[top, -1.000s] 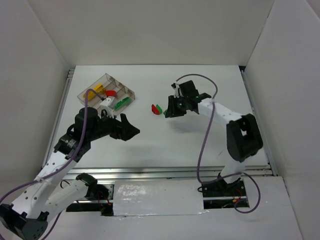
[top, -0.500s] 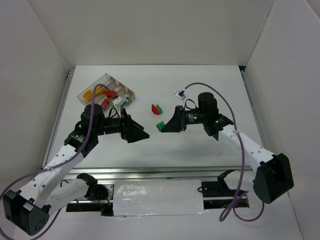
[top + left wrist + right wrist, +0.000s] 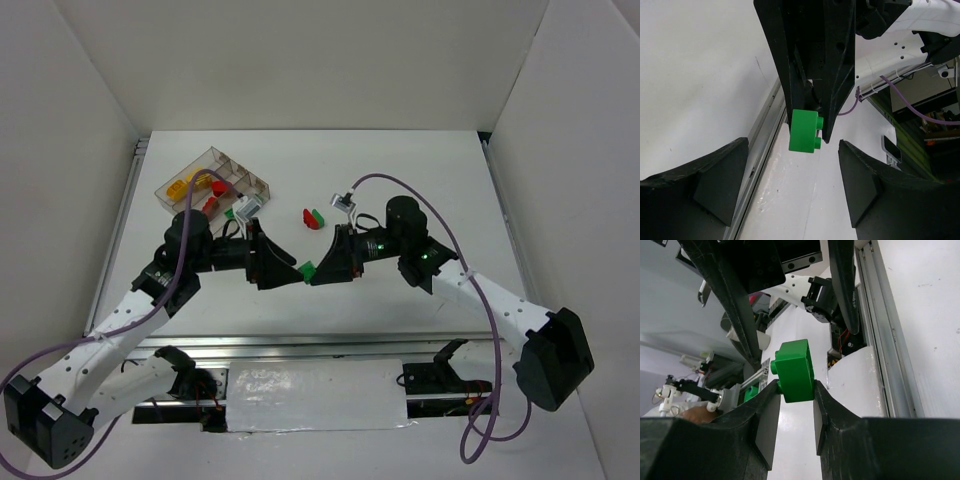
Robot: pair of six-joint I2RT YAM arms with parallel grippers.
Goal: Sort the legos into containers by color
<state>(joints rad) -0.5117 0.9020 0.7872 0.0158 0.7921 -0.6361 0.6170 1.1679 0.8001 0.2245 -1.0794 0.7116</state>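
Observation:
My right gripper [image 3: 318,270] is shut on a green lego [image 3: 308,268] and holds it above the table's middle. In the right wrist view the lego [image 3: 795,371] sits between my two pads [image 3: 769,420]. My left gripper [image 3: 288,272] faces it tip to tip, open and empty. In the left wrist view the green lego [image 3: 805,131] hangs just beyond my open left fingers [image 3: 720,185]. The clear three-compartment tray [image 3: 165,188] stands at the far left and holds yellow legos [image 3: 192,182], red legos [image 3: 216,193] and a green lego [image 3: 231,212].
A red lego [image 3: 307,216] and a green lego [image 3: 318,217] lie side by side on the table just behind the two grippers. White walls enclose the table on three sides. A metal rail [image 3: 330,345] runs along the near edge.
My right gripper has carried the green lego left and nearer. My left gripper has swung right from beside the tray to meet it; the tips now almost touch.

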